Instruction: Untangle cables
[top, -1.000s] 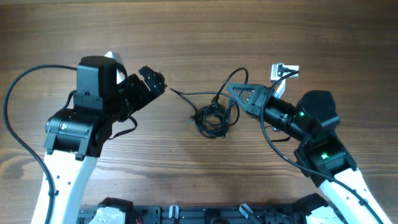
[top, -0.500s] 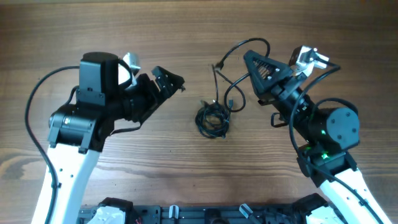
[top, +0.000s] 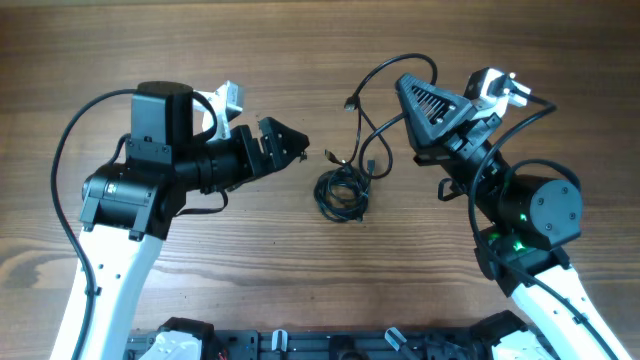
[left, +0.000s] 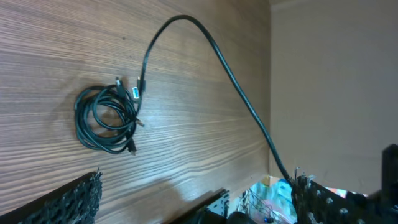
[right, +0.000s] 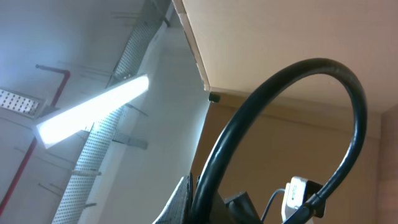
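Okay, overhead first: the cables (top: 342, 192) mostly sit as a small black coiled bunch flat on the wooden desk (top: 300, 40), near the middle, between the two arms. The left gripper (top: 285, 143) points right toward the bunch, just left of it and not touching; jaws spread wide, nothing in them. The right gripper (top: 408, 88) is behind and to the right of the bunch, tilted with its tip aimed up-left; jaws closed tight on a loose cord (top: 372, 140) that runs from the bunch up to its tip. Past the grip the cord arcs in a loop over the top of the gripper. A small plug end (top: 350, 102) shows left of the right gripper; can't tell if it touches the desk. A second plug (top: 330, 155) sits between the left gripper's tip and the bunch

Left wrist view: bunch seen as several round loops on the wood grain, a pale-tipped plug at its upper right edge. One cord rises from there in a tall arch and drops to the lower right. Mesh-textured fingers (left: 68, 199) sit at the bottom corners, far apart

Right wrist view: camera faces up at a strip light (right: 93, 109). A black cord arcs close to the lens, with a white connector (right: 300, 188) at lower right; the grip point itself is not clear here
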